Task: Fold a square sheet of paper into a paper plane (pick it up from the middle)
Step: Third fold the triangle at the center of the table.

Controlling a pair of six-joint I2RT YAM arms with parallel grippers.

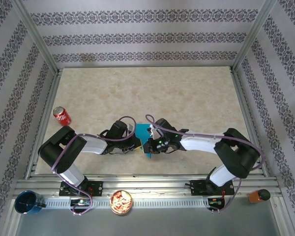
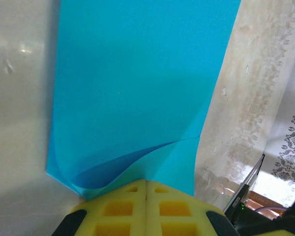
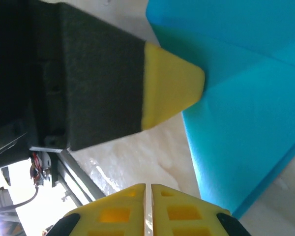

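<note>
The square sheet of paper (image 1: 141, 131) is turquoise and lies folded over on the marble table near its front edge, between my two grippers. My left gripper (image 1: 137, 143) is shut, and in its wrist view the yellow fingertips (image 2: 137, 189) pinch the near edge of the paper (image 2: 137, 88), where a layer curls up. My right gripper (image 1: 149, 147) is shut with a hairline slit, and bare table shows just past its tips (image 3: 148, 187). The paper (image 3: 246, 113) lies to its right, creased. The left gripper's yellow-tipped finger (image 3: 172, 88) rests on the paper's corner. The paper plane is not finished yet.
A red soda can (image 1: 62, 116) stands at the left of the table. Off the front rail sit a dark blue cup (image 1: 28, 202), a round bowl of snacks (image 1: 121, 202) and an orange object (image 1: 258, 195). Patterned walls and metal posts enclose the table.
</note>
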